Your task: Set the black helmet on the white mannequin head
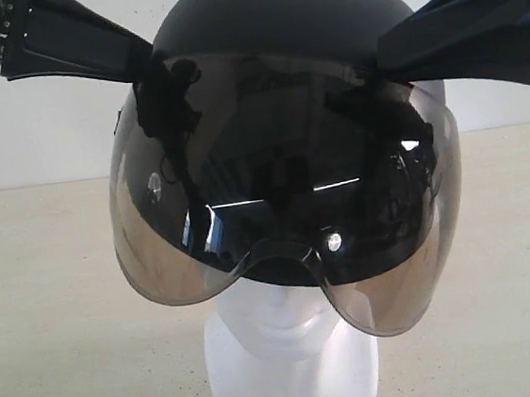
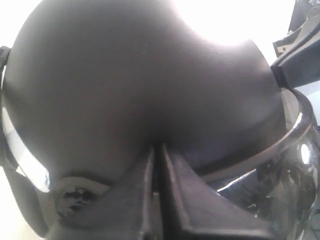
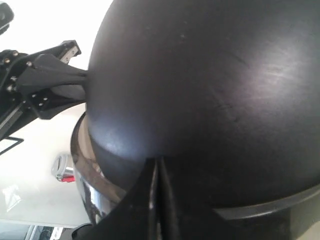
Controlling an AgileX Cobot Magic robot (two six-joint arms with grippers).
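The robot is black nearly all over. The left gripper [image 1: 145,64] has two long flat fingers [image 2: 135,200]. They are wide at the back and get thin at the tip, like a wedge, with only a thin dark crack between them. The right gripper [image 1: 390,53] looks just the same, dull black with smooth fingers [image 3: 132,210]. Little shiny silver screws [image 3: 10,88] dot the blocky black part behind the left fingers. A pale grey piece [image 2: 294,42] sits behind the right ones.
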